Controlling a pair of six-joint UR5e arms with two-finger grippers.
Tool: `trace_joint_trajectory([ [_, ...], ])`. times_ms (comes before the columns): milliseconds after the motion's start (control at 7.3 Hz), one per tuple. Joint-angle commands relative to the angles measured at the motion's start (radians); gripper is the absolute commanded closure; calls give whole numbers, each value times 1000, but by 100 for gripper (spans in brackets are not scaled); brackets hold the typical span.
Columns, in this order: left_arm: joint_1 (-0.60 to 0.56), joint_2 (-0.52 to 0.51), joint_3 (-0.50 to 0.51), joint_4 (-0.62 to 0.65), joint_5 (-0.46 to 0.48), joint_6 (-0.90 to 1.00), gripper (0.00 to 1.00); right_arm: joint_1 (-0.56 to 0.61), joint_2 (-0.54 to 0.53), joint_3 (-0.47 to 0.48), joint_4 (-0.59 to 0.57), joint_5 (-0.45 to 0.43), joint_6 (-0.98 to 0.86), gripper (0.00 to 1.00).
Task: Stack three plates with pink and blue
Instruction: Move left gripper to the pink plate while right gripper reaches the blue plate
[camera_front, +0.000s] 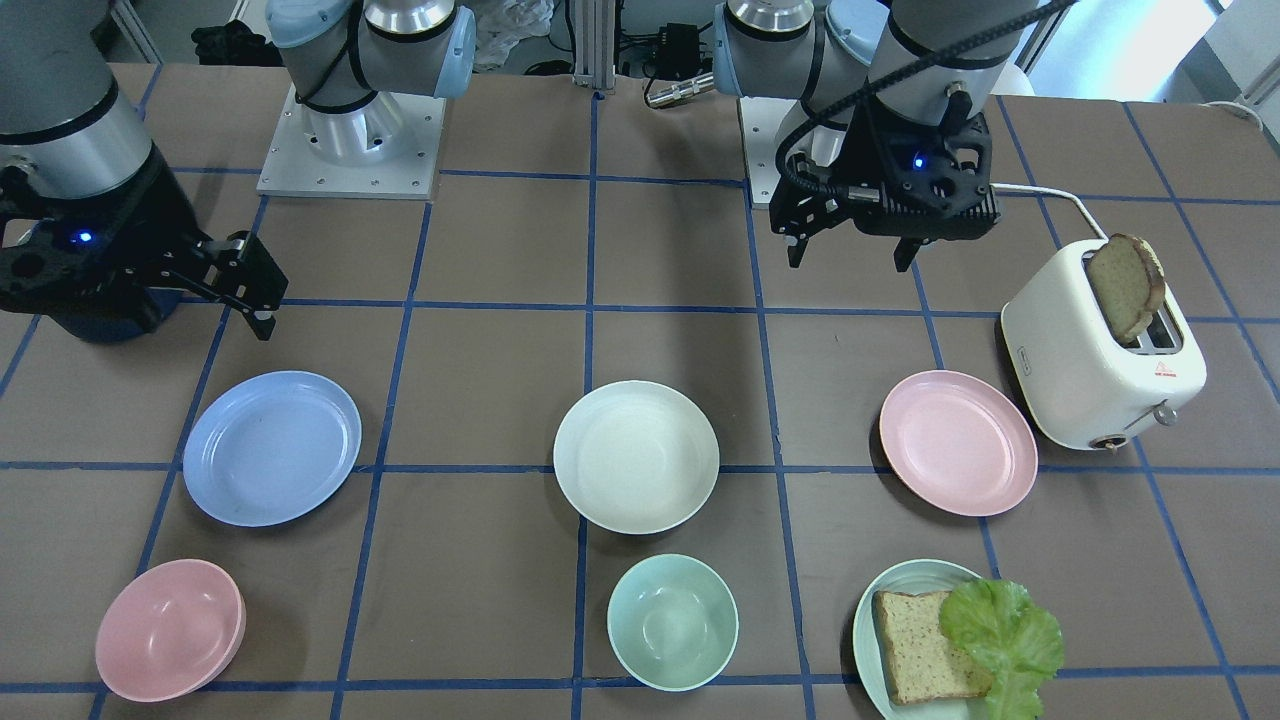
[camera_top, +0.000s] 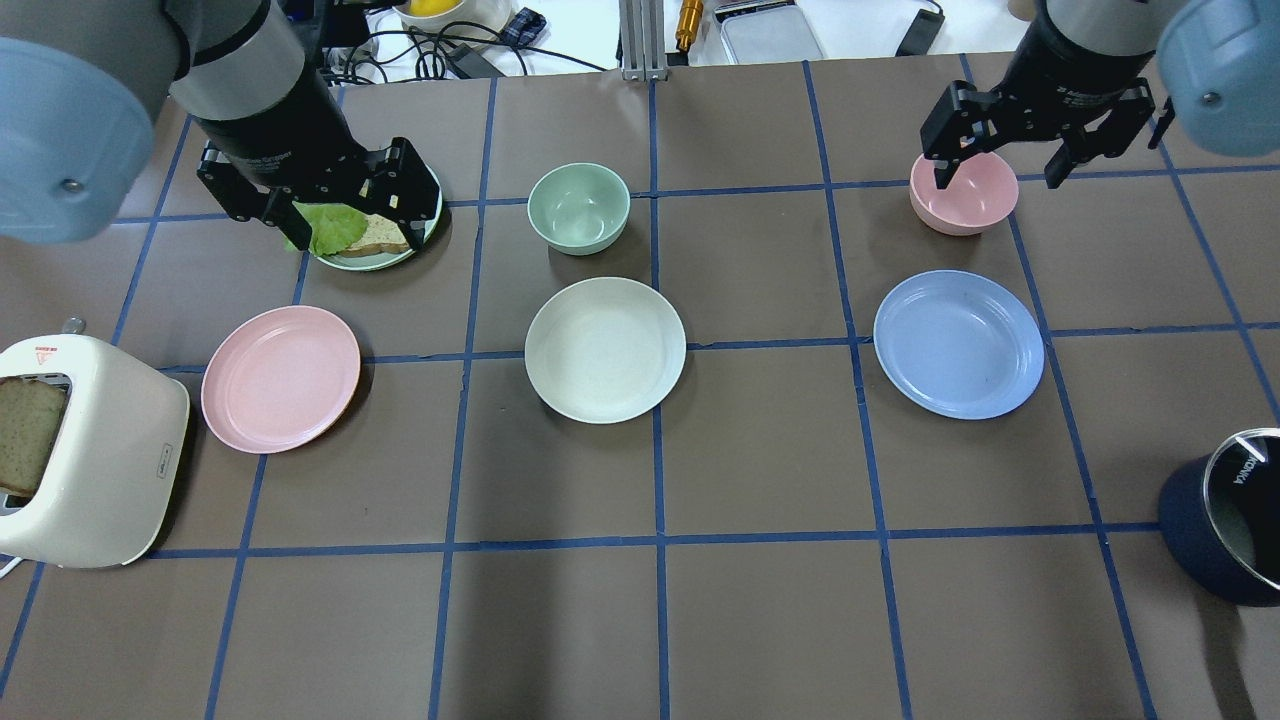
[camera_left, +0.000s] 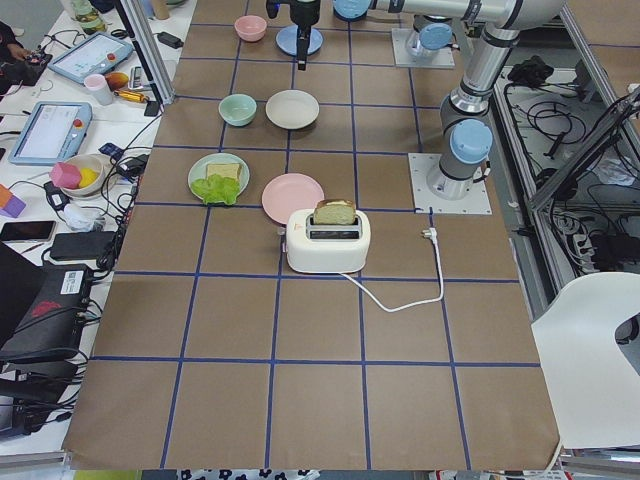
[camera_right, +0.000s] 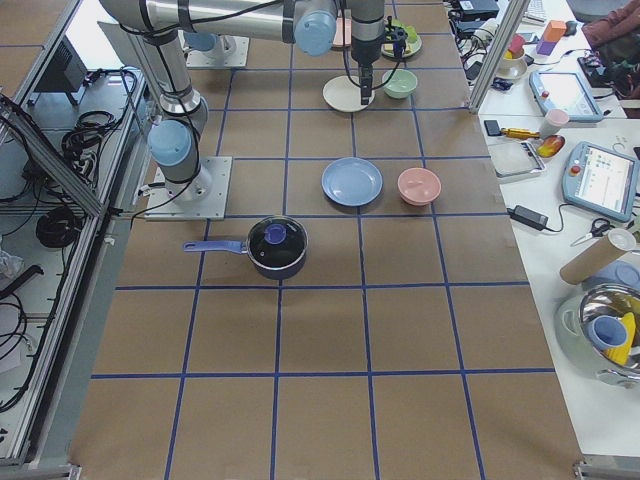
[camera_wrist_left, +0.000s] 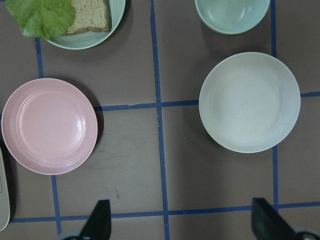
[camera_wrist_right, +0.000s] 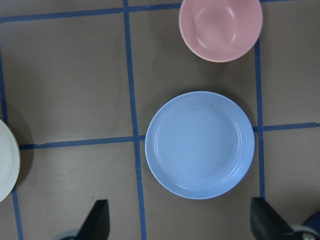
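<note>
Three plates lie apart in a row on the brown table. The pale pink plate (camera_front: 958, 442) (camera_top: 280, 378) (camera_wrist_left: 49, 125) is on my left, next to the toaster. The cream-white plate (camera_front: 636, 456) (camera_top: 605, 349) (camera_wrist_left: 249, 102) is in the middle. The light blue plate (camera_front: 271, 447) (camera_top: 958, 343) (camera_wrist_right: 200, 144) is on my right. My left gripper (camera_top: 320, 205) (camera_front: 850, 255) (camera_wrist_left: 182, 222) is open and empty, high above the table between the pink and cream plates. My right gripper (camera_top: 998, 175) (camera_wrist_right: 182, 222) is open and empty, high above the blue plate.
A white toaster (camera_front: 1100, 350) (camera_top: 85, 450) with a bread slice stands beside the pink plate. A pale green plate (camera_front: 862, 630) bears bread and lettuce. A mint bowl (camera_top: 578, 208) and a pink bowl (camera_top: 963, 195) sit beyond the plates. A dark pot (camera_top: 1230, 515) is at my right edge.
</note>
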Motion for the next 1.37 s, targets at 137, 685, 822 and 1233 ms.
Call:
trace_joint_trajectory([
  [137, 94, -113, -177, 135, 23, 19, 0, -158, 163, 29, -114, 11, -133, 0],
  [685, 130, -278, -352, 469, 159, 69, 0, -307, 261, 248, -407, 85, -285, 0],
  [822, 136, -303, -354, 482, 172, 71, 1, -319, 287, 259, -407, 115, -340, 3],
  [1233, 157, -343, -353, 496, 181, 94, 43, -325, 294, 328, -474, 98, -401, 6],
])
